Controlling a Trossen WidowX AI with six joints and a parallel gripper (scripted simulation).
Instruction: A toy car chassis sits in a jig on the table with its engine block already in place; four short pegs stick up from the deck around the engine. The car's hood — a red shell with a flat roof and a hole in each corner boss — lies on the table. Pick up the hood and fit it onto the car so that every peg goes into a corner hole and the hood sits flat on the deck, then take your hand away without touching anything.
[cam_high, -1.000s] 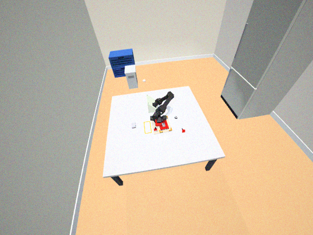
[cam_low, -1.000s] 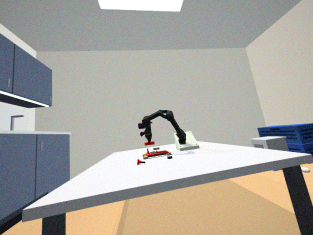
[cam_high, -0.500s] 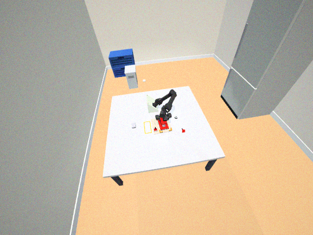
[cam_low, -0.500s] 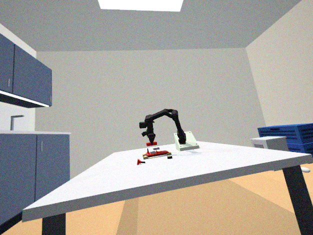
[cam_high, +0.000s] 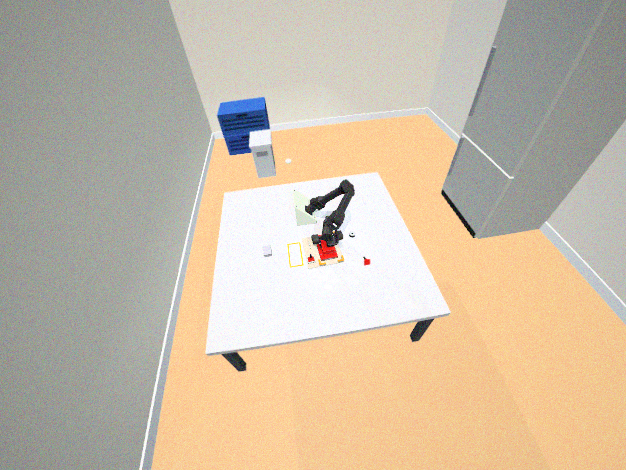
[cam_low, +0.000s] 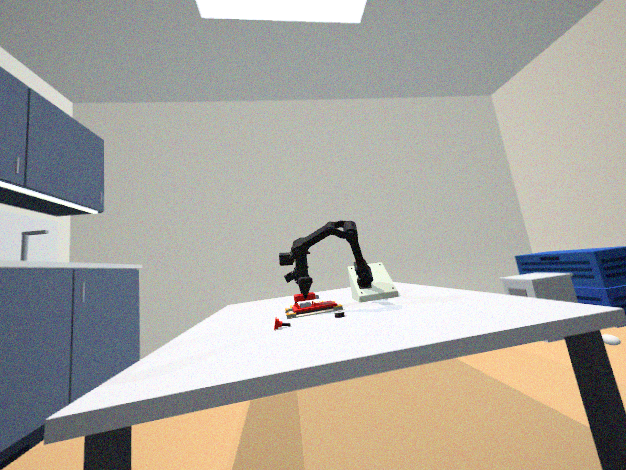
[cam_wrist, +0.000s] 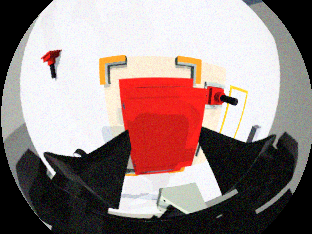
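Observation:
The red hood (cam_low: 298, 297) (cam_wrist: 160, 127) is between the two black fingers of my gripper (cam_wrist: 164, 131), which is shut on its sides. In the exterior view the hood hangs level, a little above the red chassis (cam_low: 328, 305) (cam_high: 328, 254), with the grey engine block (cam_low: 305, 304) under it. The chassis sits in the tan jig (cam_high: 310, 247) (cam_wrist: 150, 66) with orange corner stops. In the wrist view the hood covers most of the chassis and the whole engine block. The pegs and the hood's corner holes cannot be made out.
A red part with a black stem (cam_high: 310, 259) (cam_wrist: 215, 96) stands at the jig's side. Another such part (cam_high: 366, 261) (cam_low: 277, 323) (cam_wrist: 51, 56) lies beyond the other side. A black ring (cam_high: 352, 234) (cam_low: 339, 314), a grey block (cam_high: 266, 250) and a pale green stand (cam_high: 304, 218) (cam_low: 374, 285) are also on the table.

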